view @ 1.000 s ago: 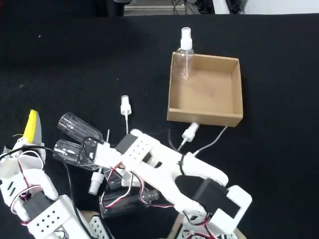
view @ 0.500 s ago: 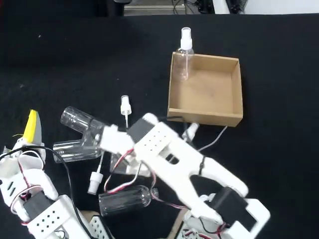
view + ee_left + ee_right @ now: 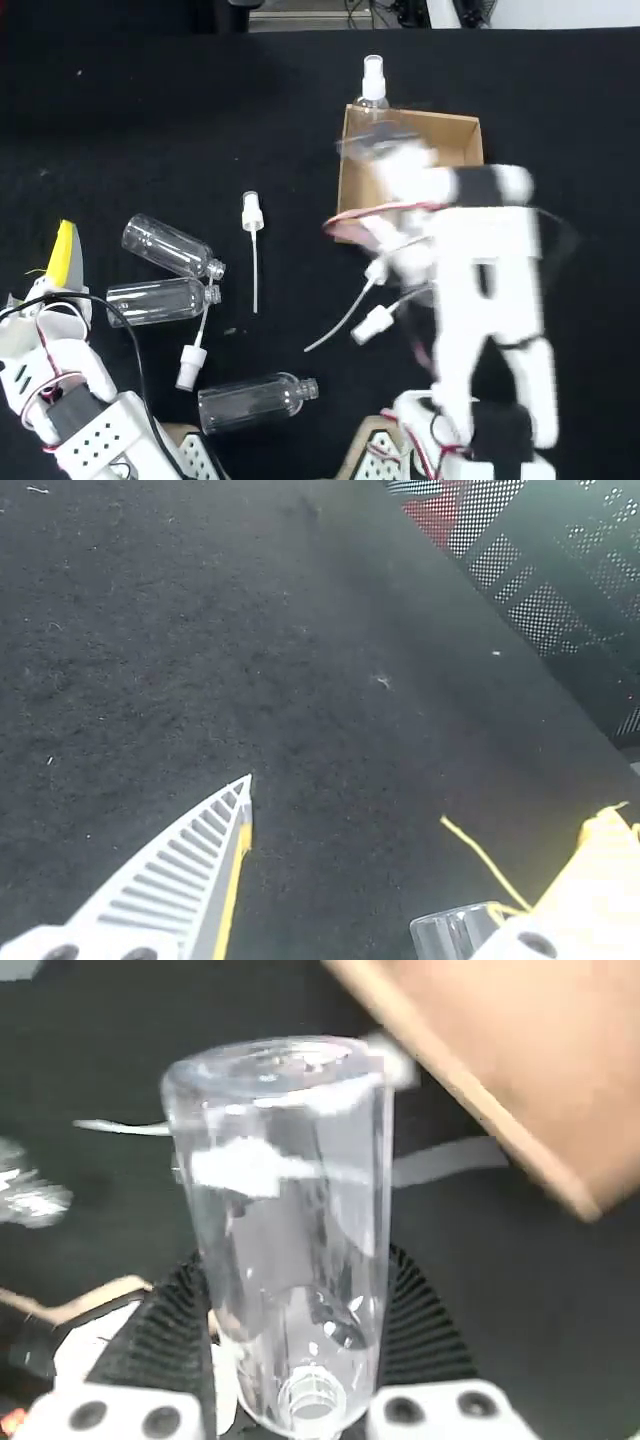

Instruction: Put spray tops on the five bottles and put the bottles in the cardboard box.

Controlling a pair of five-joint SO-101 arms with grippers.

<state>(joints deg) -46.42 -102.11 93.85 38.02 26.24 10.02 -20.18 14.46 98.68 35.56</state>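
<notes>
Firmly, right gripper (image 3: 295,1300) clamps a clear bottle (image 3: 280,1160) near the cardboard box (image 3: 520,1070); left gripper (image 3: 425,800) gapes wide

Capped bottle (image 3: 372,85) apparently in corner of cardboard box (image 3: 468,140), three bottles (image 3: 160,302) lying left, spray tops (image 3: 252,212) between

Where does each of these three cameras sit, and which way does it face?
High view: fixed above, looking down on the black table, the cardboard box, the left arm and the right arm.
Left wrist view: on the left arm's wrist, looking along its open jaws, one white, one yellow, at the table.
Right wrist view: on the right arm's wrist, looking along black jaws shut on a clear bottle, cardboard box beyond.
Shared: high and right wrist views both show the cardboard box.
</notes>
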